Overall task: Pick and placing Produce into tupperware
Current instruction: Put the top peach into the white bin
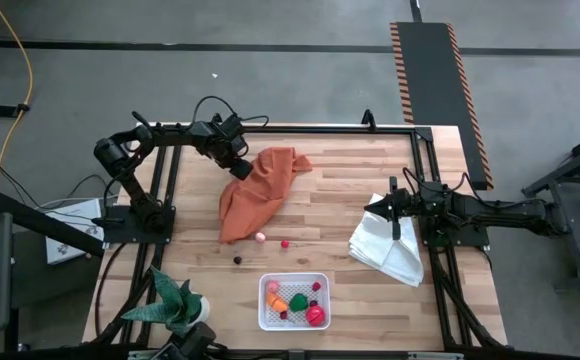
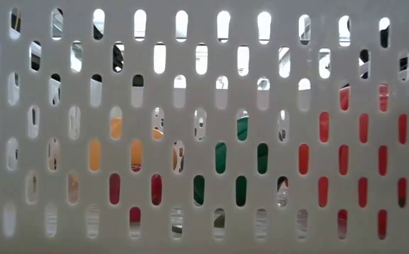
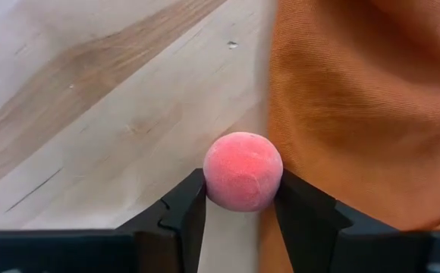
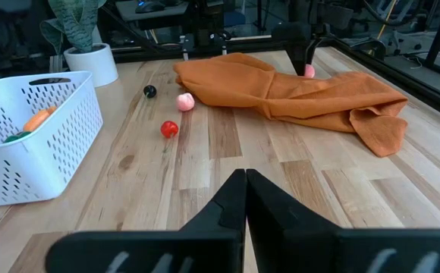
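A pink fuzzy ball of produce [image 3: 243, 168] sits between the fingers of my left gripper [image 3: 243, 188], which is shut on it at the far left edge of the orange cloth [image 1: 260, 190]. Pink [image 1: 260, 237], red [image 1: 284, 243] and dark [image 1: 237, 259] produce pieces lie loose on the wood. The white slotted tupperware [image 1: 266, 322] stands near the front edge with several pieces inside. Its wall [image 2: 204, 85] fills the low view. My right gripper [image 4: 245, 189] is shut and waits over the white folded cloth [image 1: 388, 245]. My left gripper pinches the pink ball by its two opposite sides [image 3: 275, 180] between its two fingers. The fingers [image 3: 186, 208] come steeply from above, pointing down. The ball sits low beside the cloth's edge; whether it still rests on the table I cannot tell.
A potted plant [image 1: 175, 305] stands at the near left corner. Black frame rails [image 1: 310, 128] run along the table's far and side edges. Bare wood lies between the orange cloth and the tupperware.
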Available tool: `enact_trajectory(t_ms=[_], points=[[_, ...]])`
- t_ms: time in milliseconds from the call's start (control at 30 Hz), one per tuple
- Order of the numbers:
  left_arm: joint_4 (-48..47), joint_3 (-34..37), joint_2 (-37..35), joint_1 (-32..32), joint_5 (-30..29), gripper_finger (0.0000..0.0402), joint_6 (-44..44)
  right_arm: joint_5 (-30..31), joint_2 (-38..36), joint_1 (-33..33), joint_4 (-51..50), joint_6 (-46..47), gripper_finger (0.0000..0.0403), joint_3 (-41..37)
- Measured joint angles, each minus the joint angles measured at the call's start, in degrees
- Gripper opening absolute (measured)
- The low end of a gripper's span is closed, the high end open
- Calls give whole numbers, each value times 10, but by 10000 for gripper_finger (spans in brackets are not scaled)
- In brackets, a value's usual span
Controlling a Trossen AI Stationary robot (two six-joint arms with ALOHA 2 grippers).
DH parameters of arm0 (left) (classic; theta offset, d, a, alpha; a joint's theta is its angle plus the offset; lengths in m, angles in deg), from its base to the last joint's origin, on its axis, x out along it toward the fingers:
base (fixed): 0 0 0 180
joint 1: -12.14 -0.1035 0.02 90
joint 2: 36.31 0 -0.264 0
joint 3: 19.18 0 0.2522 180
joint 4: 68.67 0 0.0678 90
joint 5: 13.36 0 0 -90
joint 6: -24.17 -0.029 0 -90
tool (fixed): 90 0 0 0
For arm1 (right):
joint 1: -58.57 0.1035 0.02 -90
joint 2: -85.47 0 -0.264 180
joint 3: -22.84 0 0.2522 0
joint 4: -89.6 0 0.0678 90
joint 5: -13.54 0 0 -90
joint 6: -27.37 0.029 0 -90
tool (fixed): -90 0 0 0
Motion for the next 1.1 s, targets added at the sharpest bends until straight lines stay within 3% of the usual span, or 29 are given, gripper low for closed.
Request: enact_trajectory(t_ms=[1100], points=[[-67, -9, -71, -6, -5, 133, -1, 0, 0, 0, 0, 0, 0, 0]])
